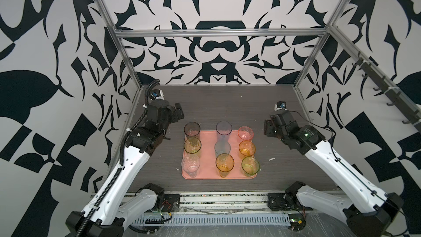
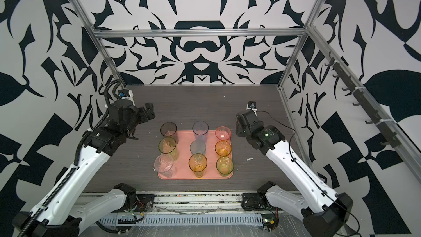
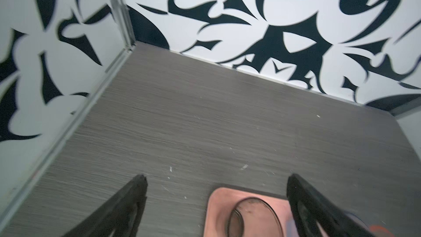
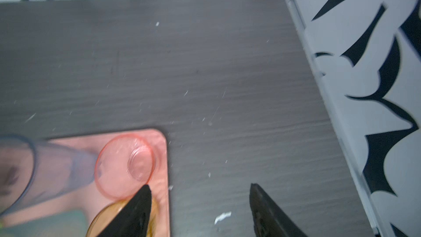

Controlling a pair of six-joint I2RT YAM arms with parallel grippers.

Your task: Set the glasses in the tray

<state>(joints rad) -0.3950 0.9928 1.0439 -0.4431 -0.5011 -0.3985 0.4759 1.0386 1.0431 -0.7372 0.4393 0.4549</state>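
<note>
Standing upright in three rows on the salmon-pink tray (image 1: 208, 153), all nine glasses (image 1: 224, 164) look placed, leaving seemingly nothing to do, with left jaws and right jaws spread empty beside the tray.

Glossy plastic tray (image 1: 207, 156), matt woodgrain table (image 1: 227, 106)
</note>
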